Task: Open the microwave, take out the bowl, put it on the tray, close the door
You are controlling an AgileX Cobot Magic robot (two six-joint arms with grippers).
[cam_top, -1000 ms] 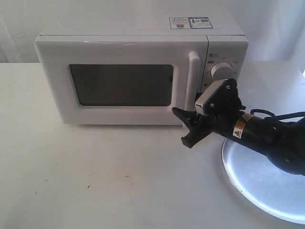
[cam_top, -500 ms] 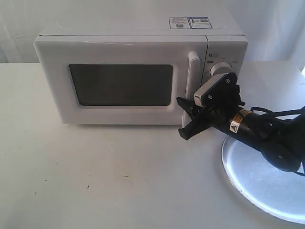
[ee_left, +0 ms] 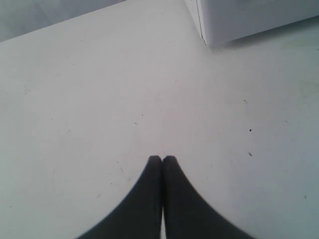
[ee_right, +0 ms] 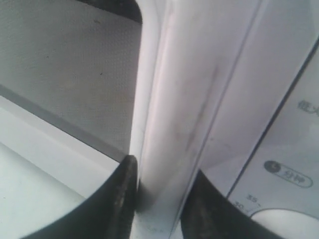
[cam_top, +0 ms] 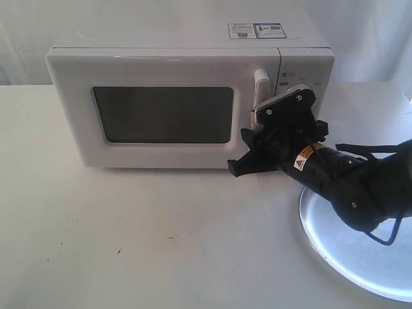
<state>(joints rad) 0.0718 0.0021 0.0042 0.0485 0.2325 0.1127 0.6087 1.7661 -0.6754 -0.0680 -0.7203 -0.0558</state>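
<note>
While right jaws pinch door handle (ee_right: pixel 172 114), left jaws sit pressed together; microwave (cam_top: pixel 161 38) stickers (cam_top: pixel 257 30) illegible.

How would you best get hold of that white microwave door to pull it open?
Grip the long vertical white bar handle at the edge of the white microwave door, beside the knob panel, coming straight at it from the front. The bar is slim and seems to stand proud of the door, so fingers fit on either side. The right gripper straddles it that way, low on the bar.
</note>
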